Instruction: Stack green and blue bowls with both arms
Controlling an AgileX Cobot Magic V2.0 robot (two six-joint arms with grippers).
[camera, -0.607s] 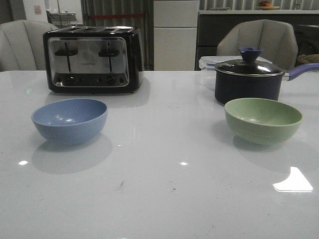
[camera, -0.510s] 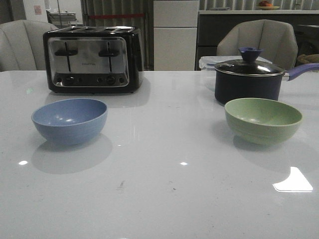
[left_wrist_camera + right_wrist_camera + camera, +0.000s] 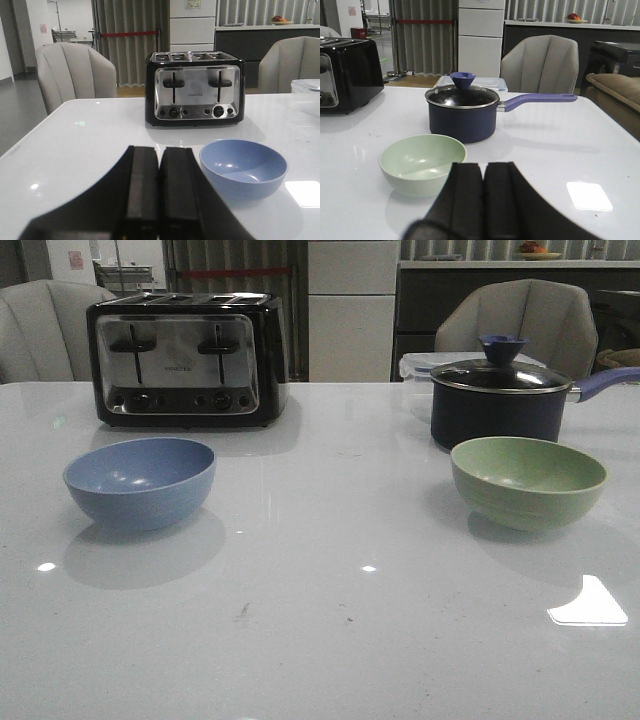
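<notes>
Nothing has moved since a moment ago: my left hand (image 3: 159, 192) and right hand (image 3: 484, 197) sit closed and empty, the blue bowl (image 3: 140, 482) lower left, the green bowl (image 3: 528, 481) lower right on the bench (image 3: 330, 620), each before its own arm, awaiting pickup

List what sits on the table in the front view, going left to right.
blue bowl → toaster → saucepan → green bowl
</notes>
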